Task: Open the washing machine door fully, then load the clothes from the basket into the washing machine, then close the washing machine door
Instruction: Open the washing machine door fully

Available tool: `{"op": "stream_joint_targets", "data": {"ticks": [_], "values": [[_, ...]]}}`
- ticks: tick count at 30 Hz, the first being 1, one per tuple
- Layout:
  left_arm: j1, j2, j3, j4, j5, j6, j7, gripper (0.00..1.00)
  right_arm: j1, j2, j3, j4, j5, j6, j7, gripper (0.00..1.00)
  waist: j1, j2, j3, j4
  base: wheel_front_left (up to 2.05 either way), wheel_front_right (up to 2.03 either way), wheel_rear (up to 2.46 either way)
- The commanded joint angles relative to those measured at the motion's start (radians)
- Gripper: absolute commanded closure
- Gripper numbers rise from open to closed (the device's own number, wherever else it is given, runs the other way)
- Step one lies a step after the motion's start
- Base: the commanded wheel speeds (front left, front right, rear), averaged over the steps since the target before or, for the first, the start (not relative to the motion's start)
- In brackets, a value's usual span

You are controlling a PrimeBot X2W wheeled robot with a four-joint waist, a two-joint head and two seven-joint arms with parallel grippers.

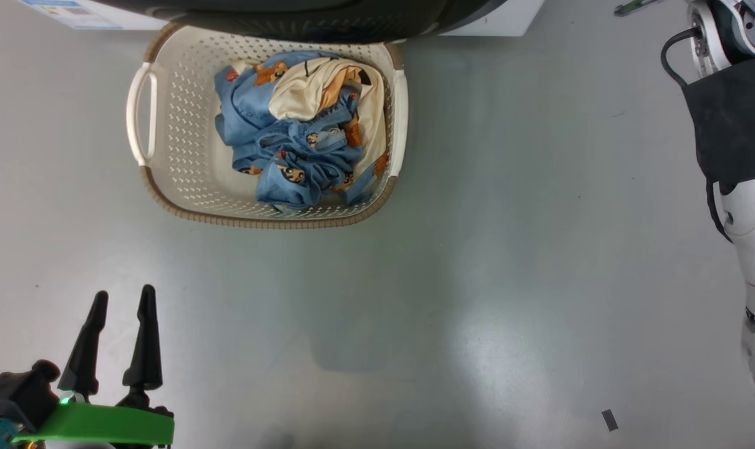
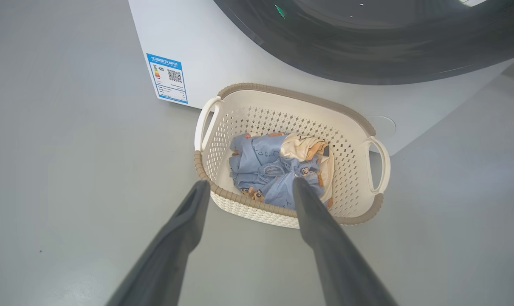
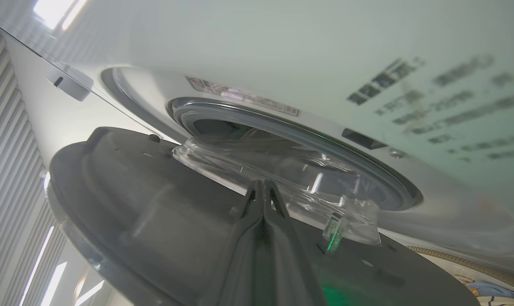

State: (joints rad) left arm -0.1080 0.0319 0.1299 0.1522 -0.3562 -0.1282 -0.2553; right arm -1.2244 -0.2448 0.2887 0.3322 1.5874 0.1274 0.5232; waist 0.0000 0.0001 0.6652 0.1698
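Note:
The cream basket [image 1: 165, 125] with its brown rim stands on the floor against the white washing machine [image 2: 206, 46]; light-blue clothes [image 1: 296, 137] with orange prints and a cream patch lie in it. The same basket [image 2: 354, 148] and clothes [image 2: 265, 165] appear ahead of my left gripper [image 2: 248, 185], which is open, high and short of the basket's near rim. In the head view the left gripper [image 1: 123, 299] is at lower left. The door [image 3: 146, 199], partly swung out, shows its dark inner face and glass bowl [image 3: 282, 187]. My right gripper [image 3: 263, 183] is shut, fingertips at the door's inner face.
Grey floor [image 1: 477, 280] spreads wide to the right of the basket. My right arm's pale forearm and black sleeve [image 1: 733, 125] run along the right edge of the head view. A blue label [image 2: 168, 78] marks the machine's lower corner. The door's black rim [image 1: 302, 25] overhangs the basket's far side.

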Motion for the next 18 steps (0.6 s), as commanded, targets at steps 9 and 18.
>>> {"op": "stream_joint_targets", "data": {"ticks": [9, 18], "values": [[0.012, 0.026, 0.043, -0.022, 0.01, -0.003, -0.006, 0.0, 0.097, 0.061, 0.078, -0.076, -0.011, 0.003, 0.055, 1.0, 0.0, -0.0001, -0.034, -0.026, 0.0, 0.0, 0.0], [0.021, 0.022, 0.059, -0.017, 0.005, -0.003, -0.006, 0.0, 0.226, 0.093, 0.147, -0.129, -0.011, 0.003, 0.081, 1.0, 0.0, -0.0001, -0.115, -0.04, 0.0, 0.0, 0.0]]}}
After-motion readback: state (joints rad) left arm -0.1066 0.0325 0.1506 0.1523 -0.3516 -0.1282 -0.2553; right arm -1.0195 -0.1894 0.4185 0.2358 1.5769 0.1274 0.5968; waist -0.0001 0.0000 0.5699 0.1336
